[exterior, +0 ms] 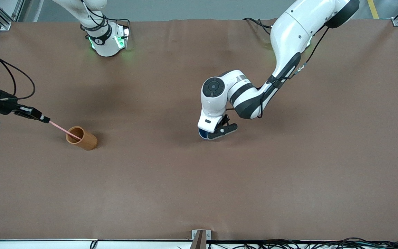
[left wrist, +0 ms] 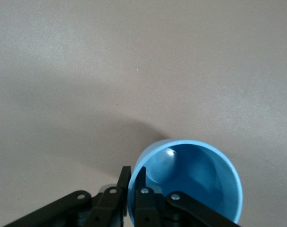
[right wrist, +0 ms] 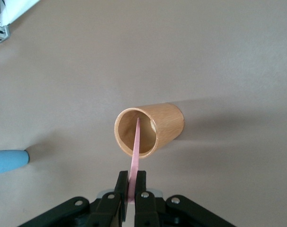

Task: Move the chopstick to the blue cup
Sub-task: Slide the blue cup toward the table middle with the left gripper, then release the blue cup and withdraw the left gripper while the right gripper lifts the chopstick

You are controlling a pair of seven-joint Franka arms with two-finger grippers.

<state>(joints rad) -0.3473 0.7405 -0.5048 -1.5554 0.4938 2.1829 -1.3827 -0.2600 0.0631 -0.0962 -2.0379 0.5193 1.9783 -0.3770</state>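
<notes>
My right gripper (exterior: 45,120) (right wrist: 132,178) is shut on the upper end of the pale pink chopstick (exterior: 60,127) (right wrist: 135,146) at the right arm's end of the table. The chopstick slants down, and its lower tip is inside the mouth of the upright orange-brown cup (exterior: 83,139) (right wrist: 153,127). Near the table's middle, my left gripper (exterior: 216,133) (left wrist: 133,173) pinches the wall of the blue cup (exterior: 202,134) (left wrist: 195,179) (right wrist: 11,161), one finger inside the rim and one outside. The left hand hides most of that cup in the front view.
A brown mat (exterior: 199,186) covers the table. The right arm's base (exterior: 107,39) stands at the edge farthest from the front camera. A metal bracket (exterior: 200,238) and cables (exterior: 288,243) run along the edge nearest the front camera.
</notes>
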